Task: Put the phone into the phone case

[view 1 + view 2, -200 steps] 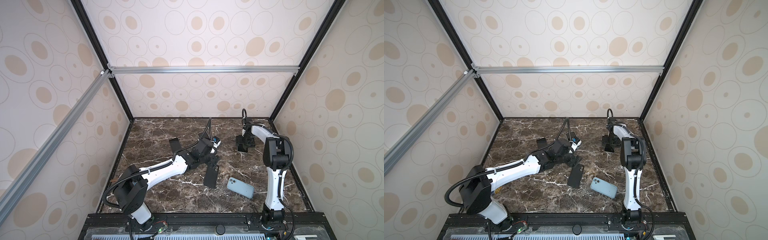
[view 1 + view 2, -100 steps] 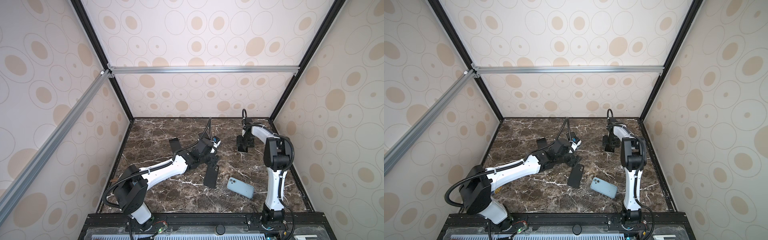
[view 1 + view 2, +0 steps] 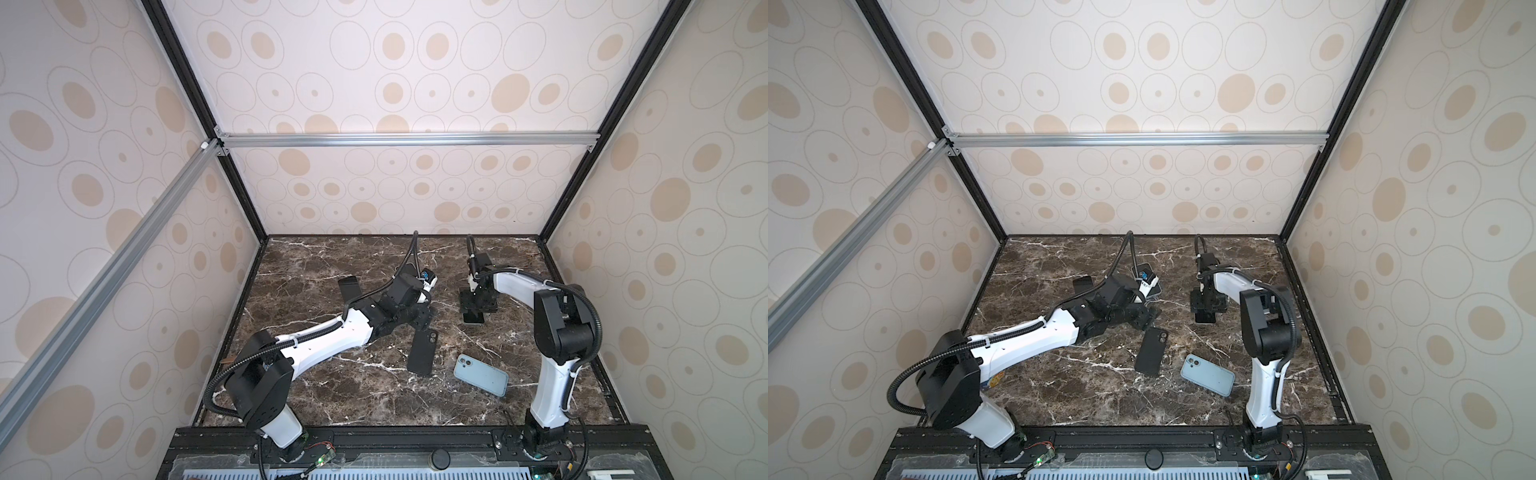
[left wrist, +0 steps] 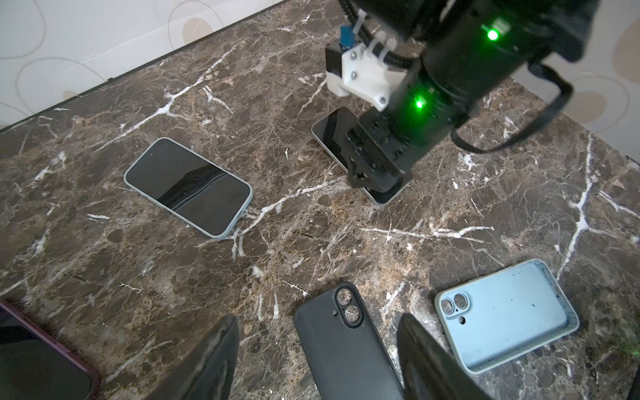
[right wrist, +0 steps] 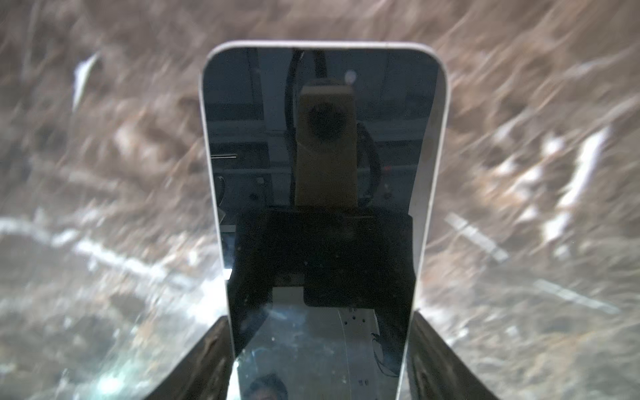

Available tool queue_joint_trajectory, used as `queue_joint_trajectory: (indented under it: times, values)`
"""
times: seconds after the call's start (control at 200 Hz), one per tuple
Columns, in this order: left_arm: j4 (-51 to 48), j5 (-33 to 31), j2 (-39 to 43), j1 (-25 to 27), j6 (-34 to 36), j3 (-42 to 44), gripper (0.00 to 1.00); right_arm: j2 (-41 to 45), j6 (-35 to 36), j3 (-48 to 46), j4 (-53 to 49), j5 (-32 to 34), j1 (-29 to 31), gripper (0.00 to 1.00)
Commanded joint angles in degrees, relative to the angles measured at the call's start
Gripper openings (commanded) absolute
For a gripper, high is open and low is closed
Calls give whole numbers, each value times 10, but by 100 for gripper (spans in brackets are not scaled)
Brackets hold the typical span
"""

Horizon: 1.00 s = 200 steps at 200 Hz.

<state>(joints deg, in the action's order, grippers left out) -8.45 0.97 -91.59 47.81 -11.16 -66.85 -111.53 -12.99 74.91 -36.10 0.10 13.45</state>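
The phone (image 5: 318, 138) appears to lie flat, screen up, on the worktop (image 3: 374, 399), right of centre in both top views. My right end effector (image 3: 477, 308) grips it across the width, with its fingers (image 5: 207, 363) against both long edges, I think so that it lifts level. The black case (image 3: 422, 353) waits at lower centre. The left end effector (image 4: 317, 320) stands wide open and empty over it, probably to steady it. A light blue case (image 3: 482, 374) lies just to the lower right.
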Motion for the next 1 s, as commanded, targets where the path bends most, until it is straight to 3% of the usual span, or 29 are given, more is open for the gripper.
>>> queue_joint_trajectory:
  times: [0.0, 0.43, 0.59, 0.995]
  values:
    - [12, 6, 19, -14, -10, -6, 72, 39, -9, -47, 53, -20, 5, 51]
    - [29, 48, 17, -42, -43, 2, 72, 156, 9, -163, 182, -51, 10, 49]
    - [38, 84, 17, -62, -58, 3, 72, 207, 34, -185, 214, -59, 42, 49]
    - [84, 287, 40, -154, -130, -1, 72, 334, 93, -174, 248, -120, 174, 48]
